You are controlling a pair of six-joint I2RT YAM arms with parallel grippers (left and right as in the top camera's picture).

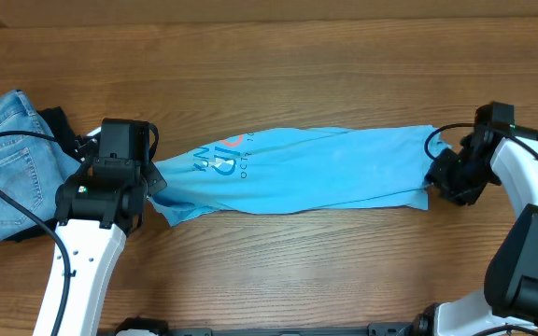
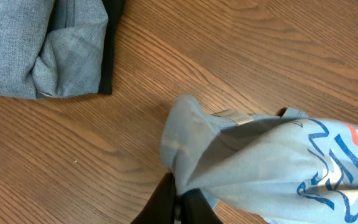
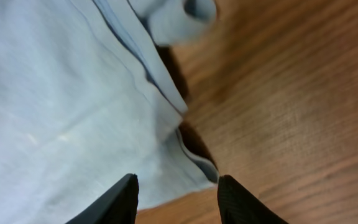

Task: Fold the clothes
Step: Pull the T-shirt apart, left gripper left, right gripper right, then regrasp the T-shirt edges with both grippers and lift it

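The sky-blue T-shirt (image 1: 316, 168) lies in a long folded strip across the middle of the table, its dark-blue and orange-red lettering (image 1: 222, 159) near the left end. My left gripper (image 2: 182, 190) is shut on a bunched fold of the shirt's left end (image 2: 241, 155), lifted off the wood. In the overhead view that gripper (image 1: 152, 177) sits at the strip's left tip. My right gripper (image 3: 176, 183) is open, its fingers straddling the shirt's right hem corner (image 3: 194, 165). In the overhead view it (image 1: 442, 177) is at the strip's right end.
Folded faded denim jeans (image 1: 3, 163) lie at the far left with a black garment (image 1: 56, 126) under them; both show in the left wrist view (image 2: 39, 43). Bare wood table (image 1: 297, 271) surrounds the shirt. A cable (image 1: 7, 187) loops over the jeans.
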